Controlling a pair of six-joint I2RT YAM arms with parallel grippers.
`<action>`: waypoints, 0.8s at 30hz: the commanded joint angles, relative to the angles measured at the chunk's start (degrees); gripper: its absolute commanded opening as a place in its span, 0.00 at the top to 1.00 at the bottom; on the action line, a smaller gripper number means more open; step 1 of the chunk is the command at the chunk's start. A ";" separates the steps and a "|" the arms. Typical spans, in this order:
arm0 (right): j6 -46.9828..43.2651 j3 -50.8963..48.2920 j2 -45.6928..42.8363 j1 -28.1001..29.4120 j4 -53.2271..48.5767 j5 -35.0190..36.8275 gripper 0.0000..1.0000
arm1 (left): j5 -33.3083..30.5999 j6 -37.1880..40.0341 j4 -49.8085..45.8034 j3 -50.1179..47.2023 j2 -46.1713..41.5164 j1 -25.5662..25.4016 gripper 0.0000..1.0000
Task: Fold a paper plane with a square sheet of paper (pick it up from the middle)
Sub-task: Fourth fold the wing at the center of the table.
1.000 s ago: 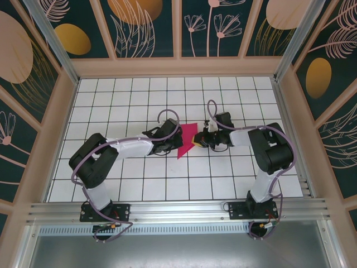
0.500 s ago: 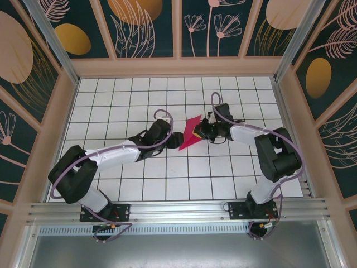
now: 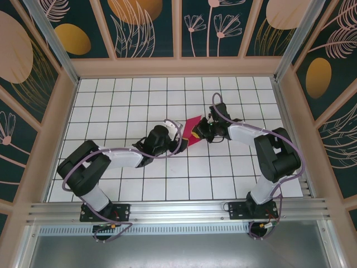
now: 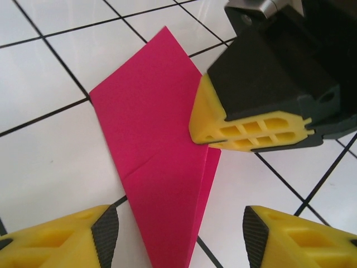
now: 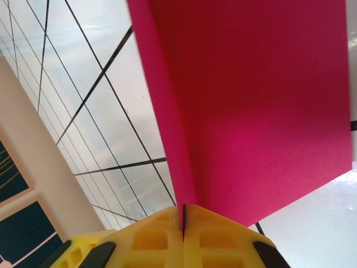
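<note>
The white gridded table (image 3: 111, 100) fills the floor of the cell. The left arm (image 3: 120, 157) and right arm (image 3: 270, 151) both reach in to its middle.

The paper (image 3: 193, 134) is there between the two claws, a magenta-pink folded piece, broad at one end and narrowing to the other. From above, its long axis runs on a slant. The broad end sits toward the far right and the narrow end heads near-left, under the head of the left arm, which hides it.

In the left wrist view the paper (image 4: 156, 151) tapers down toward the camera. Its very tip is cut off by the bottom edge. A faint crease crosses it, and a second layer peeks out along its right side. It is lifted off the table.

The right gripper (image 4: 207, 142) is pinched tight on that right edge, its yellow fingers pressed together on the paper (image 5: 183, 218).

The left gripper (image 4: 179, 229) stands wide, one finger on each side of the narrow end, neither touching the paper.
</note>
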 commanded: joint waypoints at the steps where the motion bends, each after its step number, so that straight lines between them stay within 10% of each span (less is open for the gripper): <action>1: 2.60 1.73 0.92 -0.36 0.04 -1.63 1.00 | 1.08 4.99 5.73 0.17 2.49 0.00 0.39; 17: 2.80 2.72 3.65 -2.08 0.11 -4.13 1.00 | 0.28 12.94 9.36 3.74 12.40 -0.63 0.51; 24: 2.32 2.63 3.63 -2.11 -0.11 -5.00 1.00 | 1.26 11.87 9.27 4.20 12.73 -0.71 0.74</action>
